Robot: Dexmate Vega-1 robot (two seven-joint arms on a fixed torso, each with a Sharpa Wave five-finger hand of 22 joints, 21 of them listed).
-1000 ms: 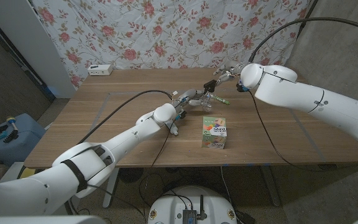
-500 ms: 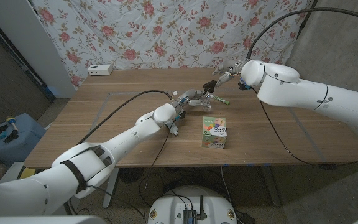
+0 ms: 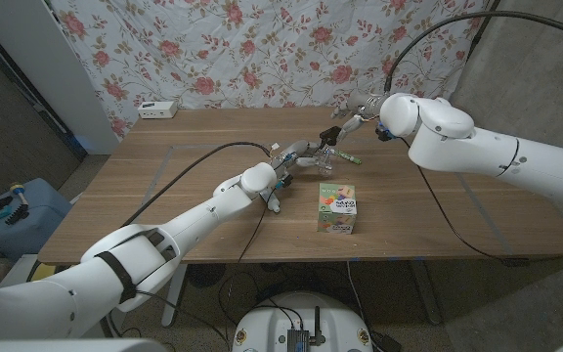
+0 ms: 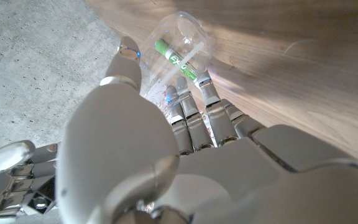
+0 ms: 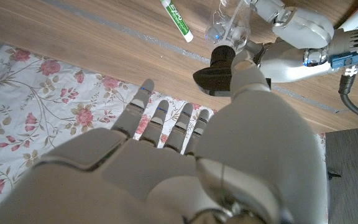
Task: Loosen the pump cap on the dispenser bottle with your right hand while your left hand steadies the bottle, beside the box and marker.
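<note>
The surface is warm brown wood. The bottle is clear plastic with a black pump cap. The marker is white with a green band and lettering. The box is green with a white top and bright coloured marks. Both robot hands, left and right, are white and silver. The cloth behind is white with pink roses

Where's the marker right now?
In the head view the marker lies on the table just right of the bottle that the left hand holds, beyond the box.
</note>
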